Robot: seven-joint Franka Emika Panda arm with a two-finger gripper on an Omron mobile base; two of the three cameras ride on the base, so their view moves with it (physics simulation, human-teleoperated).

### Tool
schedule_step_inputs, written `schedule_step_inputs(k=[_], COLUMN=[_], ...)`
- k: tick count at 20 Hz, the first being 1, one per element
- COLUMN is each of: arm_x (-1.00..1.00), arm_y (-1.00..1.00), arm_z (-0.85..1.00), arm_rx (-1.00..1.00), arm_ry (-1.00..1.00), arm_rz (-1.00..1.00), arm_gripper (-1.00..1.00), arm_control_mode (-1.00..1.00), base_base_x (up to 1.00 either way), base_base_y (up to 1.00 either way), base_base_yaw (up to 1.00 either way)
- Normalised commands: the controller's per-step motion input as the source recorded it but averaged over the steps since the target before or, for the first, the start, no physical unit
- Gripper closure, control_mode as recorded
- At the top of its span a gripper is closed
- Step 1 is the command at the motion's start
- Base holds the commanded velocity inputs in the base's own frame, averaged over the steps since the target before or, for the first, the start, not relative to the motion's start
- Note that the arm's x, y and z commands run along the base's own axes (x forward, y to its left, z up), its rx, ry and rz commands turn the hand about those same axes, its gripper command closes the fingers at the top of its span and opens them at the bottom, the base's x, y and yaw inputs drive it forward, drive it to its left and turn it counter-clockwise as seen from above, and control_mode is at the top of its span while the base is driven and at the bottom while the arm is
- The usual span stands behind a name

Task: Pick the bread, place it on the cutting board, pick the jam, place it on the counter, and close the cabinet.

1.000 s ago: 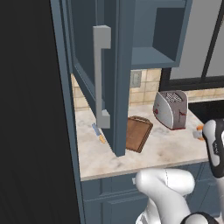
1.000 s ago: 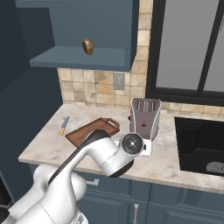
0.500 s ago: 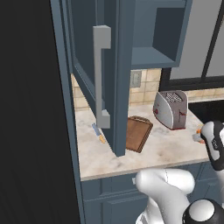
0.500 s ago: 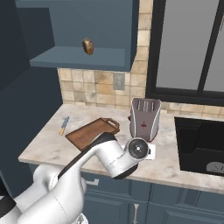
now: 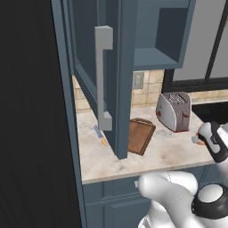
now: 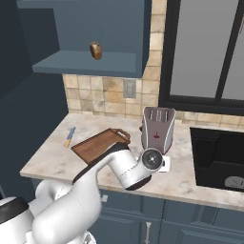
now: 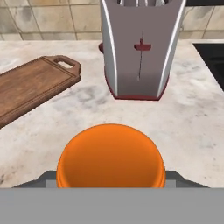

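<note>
A: Beige marbled table [image 6: 52, 157] first. Where is the jam [image 7: 111, 155]?

B: Low over the table, just in front of the toaster [image 6: 157, 128], well apart from the sink [image 6: 217, 159]. The tool [image 7: 111, 181] is closed on it; the jar sits between the jaws.

A: And the cutting board [image 6: 100, 144]?

B: Flat on the table left of the toaster, bare, handle loop toward the toaster. A small knife [image 6: 70, 136] lies farther left.

A: The bread [image 6: 96, 50]?

B: On the shelf of the cabinet [image 5: 111, 80], whose door stands open.
</note>
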Motion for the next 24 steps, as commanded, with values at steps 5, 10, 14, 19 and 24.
schedule_step_inputs(k=[5, 10, 14, 19, 24], arm_x=[0.27, 0.21, 0.17, 0.12, 0.01], arm_y=[-0.03, -0.04, -0.05, -0.06, -0.08], arm_z=[-0.2, -0.24, -0.24, -0.21, -0.21], arm_rx=[0.0, 0.0, 0.0, 0.0, 0.0], arm_ry=[0.01, 0.01, 0.01, 0.0, 0.0], arm_rz=[0.0, 0.0, 0.0, 0.0, 0.0], arm_gripper=[1.0, 1.0, 1.0, 1.0, 1.0], arm_control_mode=[-1.0, -1.0, -1.0, -1.0, -1.0], base_base_x=[0.0, 0.0, 0.0, 0.0, 0.0], base_base_y=[0.0, 0.0, 0.0, 0.0, 0.0], base_base_yaw=[0.0, 0.0, 0.0, 0.0, 0.0])
